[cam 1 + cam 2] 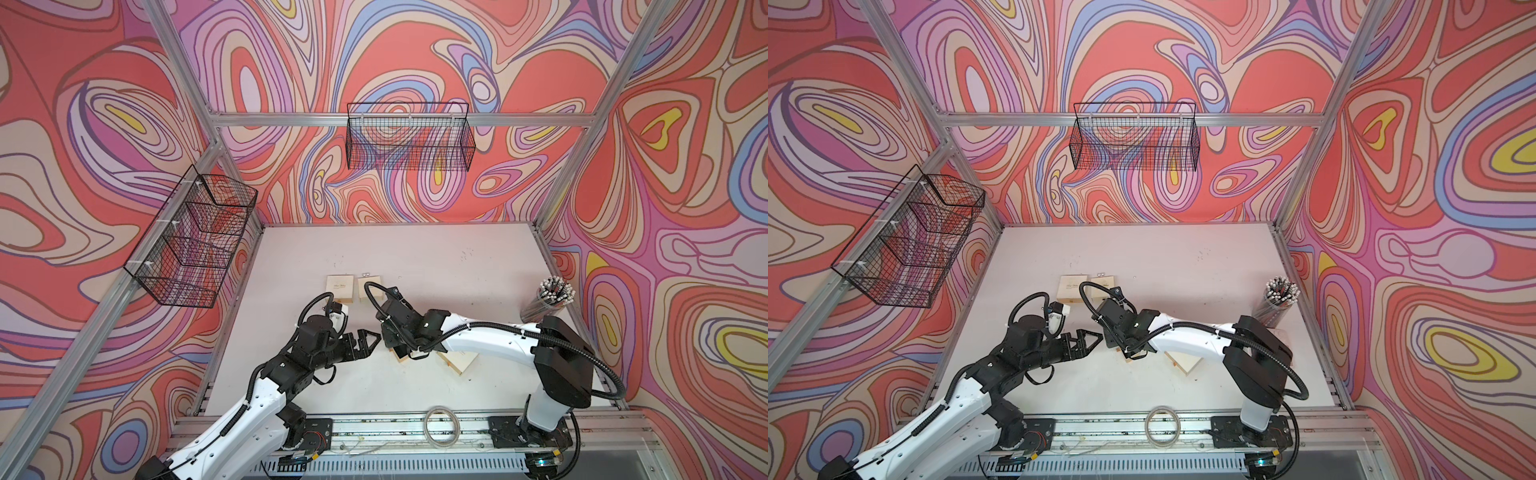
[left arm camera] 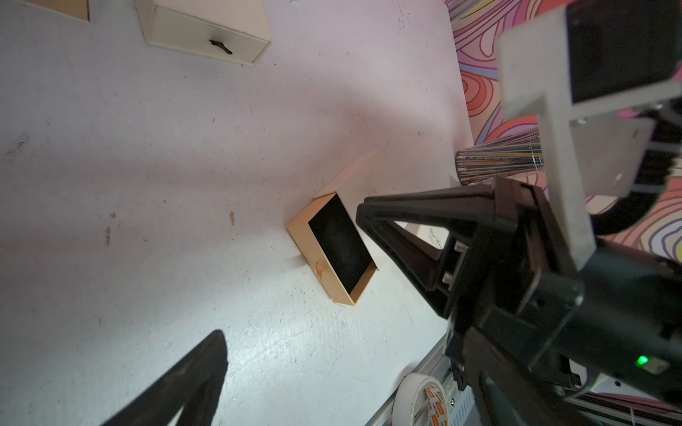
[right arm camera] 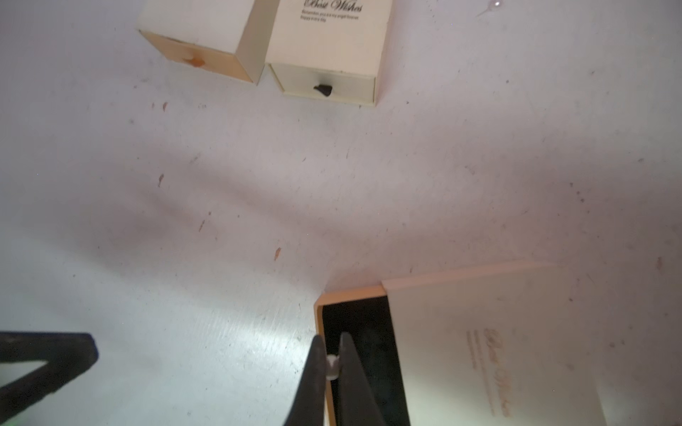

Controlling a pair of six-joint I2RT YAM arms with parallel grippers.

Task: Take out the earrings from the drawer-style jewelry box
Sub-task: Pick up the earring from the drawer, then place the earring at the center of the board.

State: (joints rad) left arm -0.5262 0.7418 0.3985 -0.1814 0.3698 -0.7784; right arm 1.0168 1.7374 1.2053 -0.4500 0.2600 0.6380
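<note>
My right gripper (image 3: 332,363) is shut on a tiny white pearl earring (image 3: 333,366), right over the edge of the open drawer (image 3: 360,324), whose lining is black. That drawer sticks out of its cream jewelry box (image 3: 491,343), which lies under the right wrist in both top views (image 1: 459,361). Another earring (image 3: 494,4) lies on the table beyond two shut cream boxes (image 1: 340,289) (image 1: 371,291), and shows as a silvery speck (image 1: 365,274) in a top view. My left gripper (image 1: 372,340) hangs open and empty just left of the right one.
A clear cup of black white-tipped sticks (image 1: 548,303) stands at the table's right edge. A roll of tape (image 1: 440,419) lies on the front rail. Wire baskets hang on the left wall (image 1: 195,241) and back wall (image 1: 409,137).
</note>
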